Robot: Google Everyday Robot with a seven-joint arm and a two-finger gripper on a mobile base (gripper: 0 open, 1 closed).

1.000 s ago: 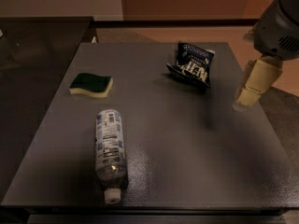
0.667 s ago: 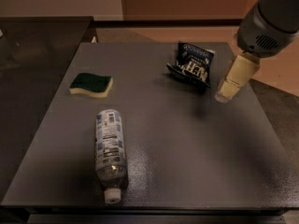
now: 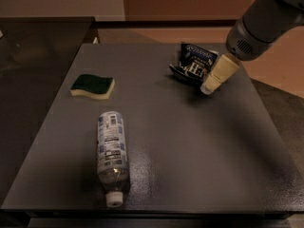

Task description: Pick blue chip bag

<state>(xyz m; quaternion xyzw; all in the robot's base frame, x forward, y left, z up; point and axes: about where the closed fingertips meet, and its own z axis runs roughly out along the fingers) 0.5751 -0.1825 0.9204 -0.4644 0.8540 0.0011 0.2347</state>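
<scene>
One gripper [image 3: 212, 82] is hanging at two o'clock over the desk [image 3: 190, 151], just beside the blue chip bag [image 3: 194, 64] lying at one o'clock; whether spread or pressed together, I cannot tell.

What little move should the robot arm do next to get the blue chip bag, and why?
Probably shift the gripper a little leftward in the picture, over the blue chip bag. The gripper sits at the bag's right edge, not centred on it, so grabbing here would likely miss.
</scene>
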